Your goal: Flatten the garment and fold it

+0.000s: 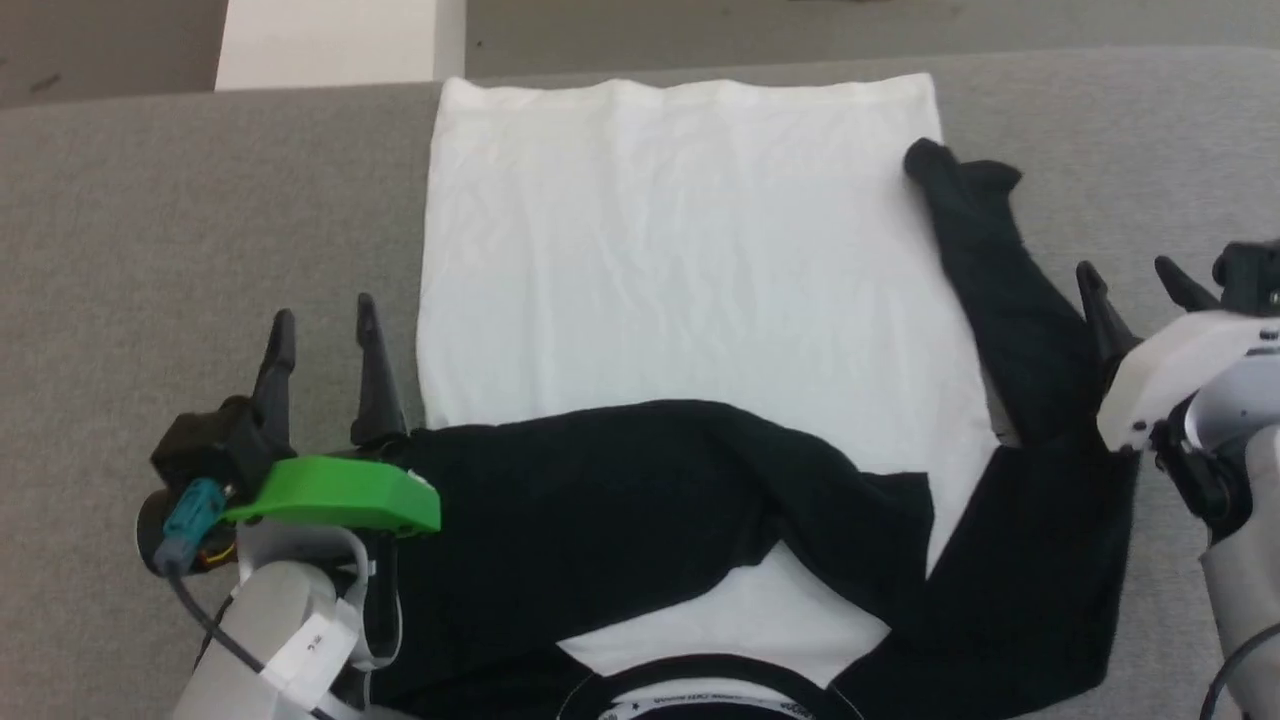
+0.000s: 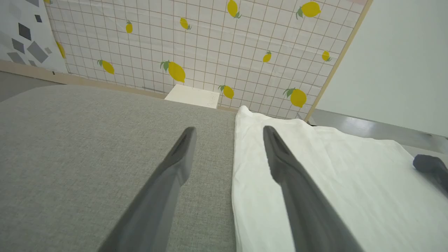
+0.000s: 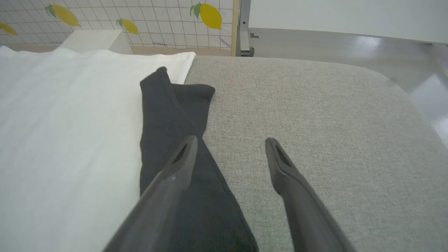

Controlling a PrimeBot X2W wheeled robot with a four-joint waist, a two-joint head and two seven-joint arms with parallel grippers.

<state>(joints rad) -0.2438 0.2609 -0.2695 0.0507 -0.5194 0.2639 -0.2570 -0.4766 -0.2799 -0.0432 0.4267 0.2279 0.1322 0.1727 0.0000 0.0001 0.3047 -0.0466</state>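
The garment (image 1: 690, 260) lies spread on the grey padded surface (image 1: 150, 220). Its white body fills the centre and top of the head view, with the hem (image 1: 690, 88) along the top and the black collar (image 1: 700, 668) at the bottom edge. One black sleeve (image 1: 620, 470) is laid across the body from the lower left toward the middle right. The other sleeve (image 1: 1010, 330) runs up the right edge of the white panel, and its cuff (image 1: 955, 172) sits slightly rumpled at the upper right. The left gripper (image 1: 324, 312), at the lower left, has its fingers apart with nothing between them; in the left wrist view one finger is over the grey padding and one over the white edge. The right gripper (image 1: 1130, 268), at the right edge, is likewise spread and empty, just beside the outer sleeve. The cloth looks thin, light and limp, with fine wrinkles and slumping sleeves, so it will probably drape and drag rather than keep a shape. It seems neither fragile nor slippery on that textured padding. A careless pinch may catch only the top layer or pull the layers askew. The safest hold is probably the cuff of the outer sleeve, pinched low against the padding. For the later body folds, the hem corners look best.
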